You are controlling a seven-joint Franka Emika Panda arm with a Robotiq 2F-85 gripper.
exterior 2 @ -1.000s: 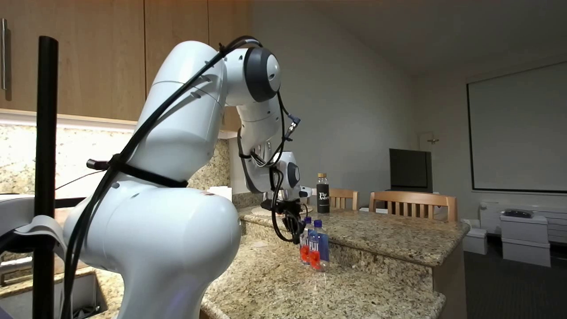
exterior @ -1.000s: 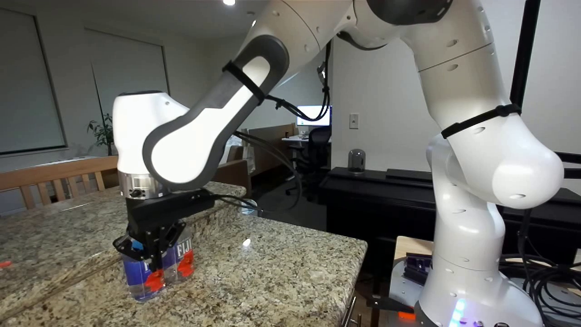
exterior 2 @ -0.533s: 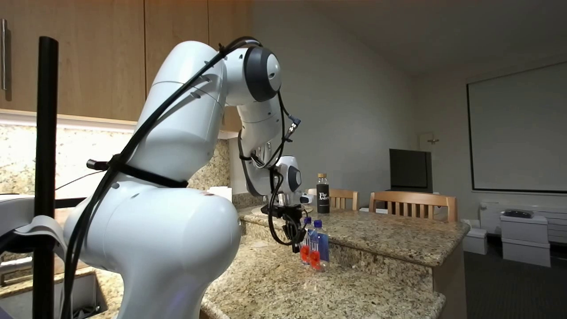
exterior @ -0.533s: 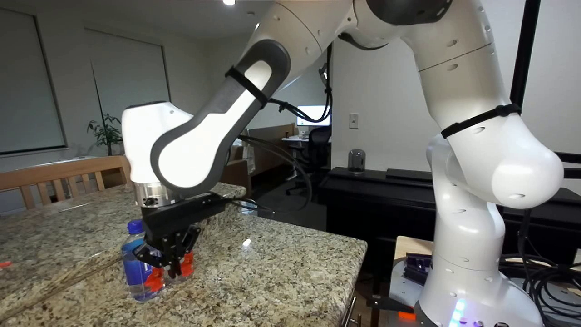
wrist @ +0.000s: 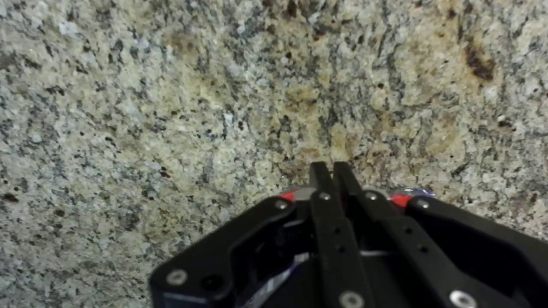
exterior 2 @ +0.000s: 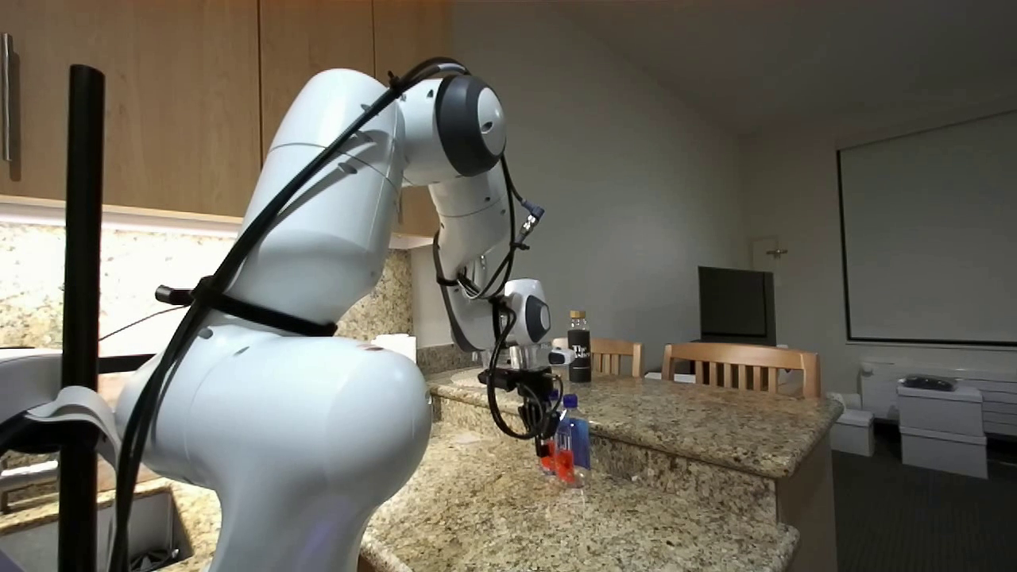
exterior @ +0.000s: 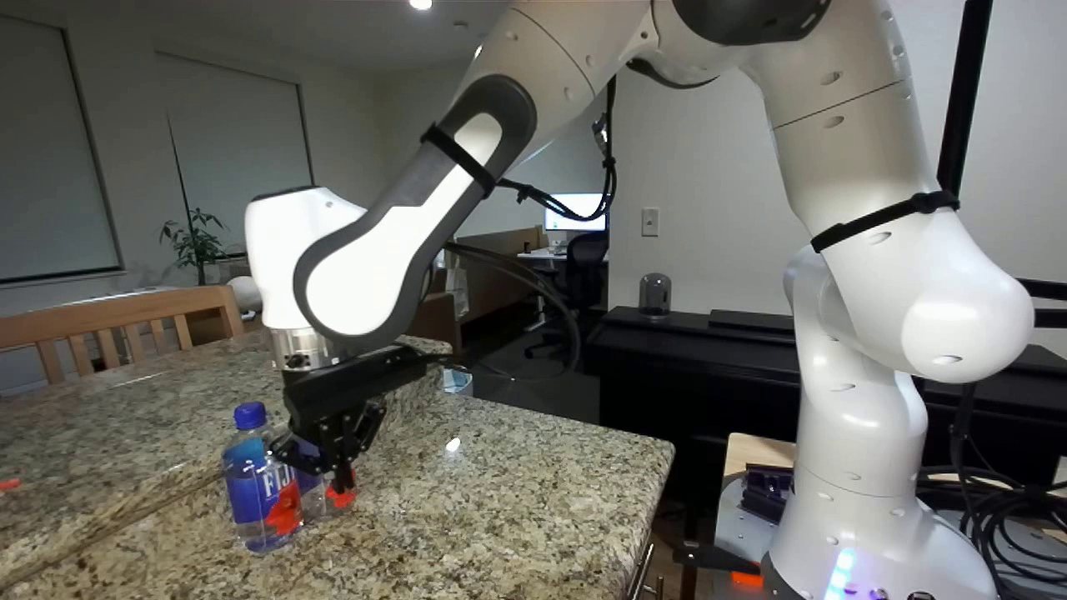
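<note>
Gripper (wrist: 329,167): clenched, with nothing between its fingers (wrist: 321,182); in the wrist view it fills the lower right of the frame, above the lower counter (wrist: 171,128).
Front bottle (exterior: 252,502): it stands upright on this counter, at the lower left of the frame in an exterior view, with its blue cap (exterior: 249,415) on.
Back bottle (exterior: 312,497): just beside the front bottle and partly hidden by the gripper; whether the two bottles touch, I cannot tell.
Contact: the fingers cover part of the back bottle, so I cannot say if they touch it; a light push could pass unnoticed.
Tipping: the bottles look tall and narrow, thus a sideways sweep of the clenched fingers could, in my judgement, knock one over.
Chain of falls: because they stand so near, one falling bottle might take the other with it.
Cable loop (exterior 2: 508,433): near the centre of the frame in an exterior view; it could perhaps catch on a bottle during a movement.
</note>
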